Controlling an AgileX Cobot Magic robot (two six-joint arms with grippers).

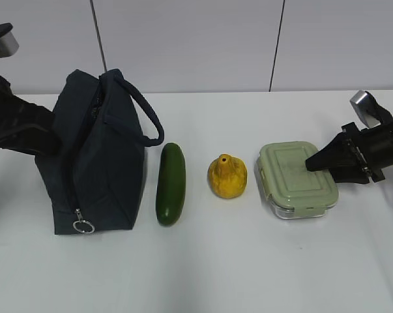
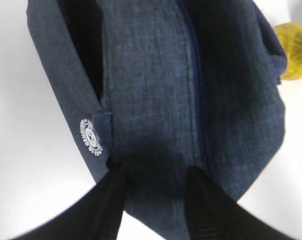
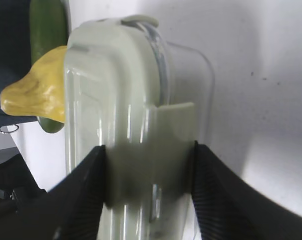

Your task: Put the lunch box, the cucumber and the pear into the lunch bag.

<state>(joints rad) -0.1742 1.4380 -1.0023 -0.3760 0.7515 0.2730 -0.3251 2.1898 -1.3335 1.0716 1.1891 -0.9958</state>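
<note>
Tabletop (image 1: 248, 274): white and flat, carrying every item in a loose row from left to right.
Lunch bag (image 1: 95, 156): dark navy, standing upright at the left end of the row; its padded loop handle (image 1: 147, 111) arches off the right side, and the silver ring pull (image 1: 83, 227) hangs low at the near corner.
Left hand (image 2: 156, 200): its two black fingers (image 2: 110, 205) straddle the end of the bag's top panel, fabric filling the gap between them, but they are not yet pinching the bag; in the exterior view the arm meets the bag from the left.
Right hand (image 3: 148, 185): fingers (image 3: 90, 190) closed on the right end of the lunch box, gripping it there.
Lunch box (image 1: 297, 179): clear container with a pale sage-green lid, at the right end of the row, resting on the tabletop as far as the exterior view shows.
Cucumber (image 1: 171, 184): dark green, lying lengthwise just beside the bag's right side, not touching it.
Pear (image 1: 227, 176): yellow-orange with brownish blotches, stubby top pointing up, between the cucumber and the lunch box, apart from both.
</note>
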